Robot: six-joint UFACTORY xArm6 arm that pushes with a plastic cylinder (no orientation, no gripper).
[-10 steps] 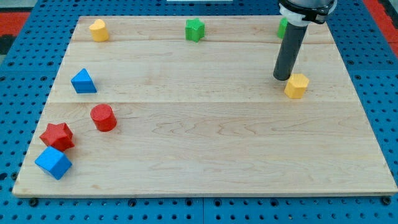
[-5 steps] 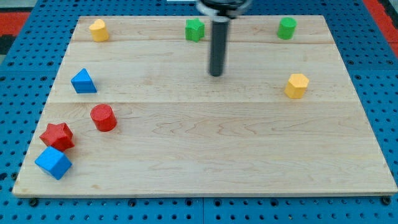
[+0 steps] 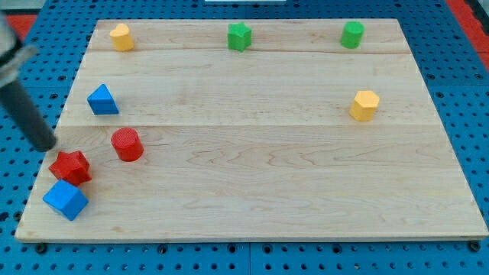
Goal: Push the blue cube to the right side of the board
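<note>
The blue cube (image 3: 65,199) sits at the board's bottom left corner. A red star (image 3: 70,166) touches its upper side. My tip (image 3: 45,144) is at the board's left edge, just up and left of the red star and above the blue cube, apart from both. The rod leans up toward the view's left and is blurred.
A red cylinder (image 3: 127,144) stands right of the star. A blue triangular block (image 3: 102,100) lies above it. A yellow block (image 3: 121,36), a green star (image 3: 239,36) and a green cylinder (image 3: 352,34) line the top. A yellow hexagonal block (image 3: 365,105) sits at right.
My tip has swept from beside the yellow hexagonal block at the right, across the board's upper middle, to the left edge by the red star. No block has moved.
</note>
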